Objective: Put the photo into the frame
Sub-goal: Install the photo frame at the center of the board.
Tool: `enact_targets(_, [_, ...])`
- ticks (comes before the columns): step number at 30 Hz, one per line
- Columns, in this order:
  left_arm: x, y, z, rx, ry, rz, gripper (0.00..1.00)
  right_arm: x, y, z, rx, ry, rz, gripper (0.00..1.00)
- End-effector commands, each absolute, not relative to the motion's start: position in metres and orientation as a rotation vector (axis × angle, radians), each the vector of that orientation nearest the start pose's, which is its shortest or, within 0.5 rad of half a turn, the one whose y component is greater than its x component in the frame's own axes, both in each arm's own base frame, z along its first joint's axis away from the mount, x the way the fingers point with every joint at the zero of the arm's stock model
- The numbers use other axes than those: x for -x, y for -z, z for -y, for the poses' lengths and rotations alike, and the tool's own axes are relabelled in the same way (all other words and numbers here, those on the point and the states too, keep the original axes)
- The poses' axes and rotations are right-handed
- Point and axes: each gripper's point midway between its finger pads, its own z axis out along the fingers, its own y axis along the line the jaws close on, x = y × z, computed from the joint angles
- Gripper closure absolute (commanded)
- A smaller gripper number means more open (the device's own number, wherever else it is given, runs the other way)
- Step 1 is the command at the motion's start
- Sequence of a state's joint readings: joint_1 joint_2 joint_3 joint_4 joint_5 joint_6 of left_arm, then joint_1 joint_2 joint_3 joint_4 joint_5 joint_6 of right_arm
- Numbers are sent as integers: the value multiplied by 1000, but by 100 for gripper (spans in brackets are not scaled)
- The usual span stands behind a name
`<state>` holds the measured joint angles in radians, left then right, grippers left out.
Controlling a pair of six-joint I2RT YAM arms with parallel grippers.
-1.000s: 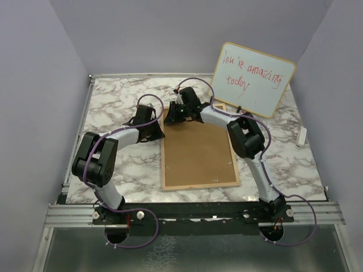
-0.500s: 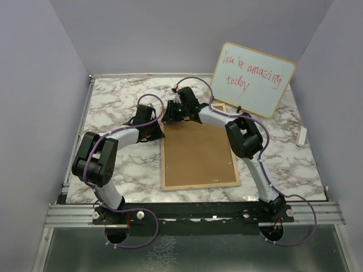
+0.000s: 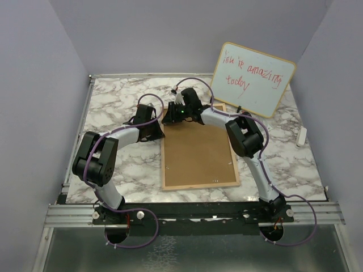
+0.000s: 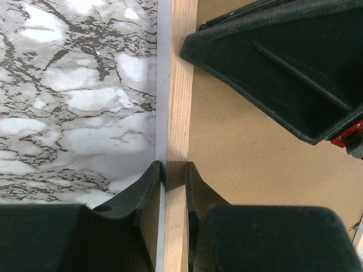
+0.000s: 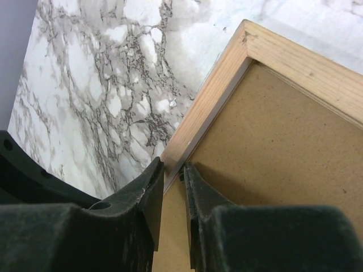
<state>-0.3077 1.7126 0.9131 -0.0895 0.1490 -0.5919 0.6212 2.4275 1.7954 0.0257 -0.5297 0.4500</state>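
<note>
From above, the frame's (image 3: 199,185) far-left corner shows just beyond the left gripper (image 3: 160,135) and right gripper (image 3: 169,118), their fingertips indistinguishable there. The frame's downward face is unseen. Both wrist views cut the frame off. A small white object (image 3: 302,136) at the table's (image 3: 113,107) right edge is too small to identify.

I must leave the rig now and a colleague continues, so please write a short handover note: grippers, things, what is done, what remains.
Left gripper: shut on the left rail of the frame.
Right gripper: shut on the same rail, beside the far left corner.
Frame: flat on the table, back side up, brown backing board sitting inside the rails.
Photo: not visible in any view; it may be under the board, but this cannot be told.
Done: nothing can be confirmed.
Left: find the photo and confirm it sits in the frame.
</note>
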Motion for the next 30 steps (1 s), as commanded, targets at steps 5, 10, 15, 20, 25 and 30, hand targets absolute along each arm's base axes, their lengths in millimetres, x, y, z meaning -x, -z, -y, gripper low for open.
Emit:
enact_targets(5, [-338, 24, 133, 332, 328, -2678, 89, -355, 55, -418, 653, -1153, -2611, 75])
enact_targets(10, [-338, 23, 133, 331, 332, -2675, 89, -377, 42, -422, 559, -1079, -2591, 75])
enact_targets(15, [-339, 20, 133, 330, 333, -2668, 89, -427, -4, -414, 283, -1033, -2515, 71])
enact_targets(20, [-341, 15, 133, 324, 331, -2652, 88, -458, -58, -401, 175, -1043, -2413, 68])
enact_targets(25, [-350, 3, 133, 318, 340, -2611, 82, -453, -73, -373, 33, -1028, -2410, 65])
enact_targets(30, [-357, -3, 137, 305, 370, -2582, 78, -428, -69, -368, -6, -1116, -2480, 64])
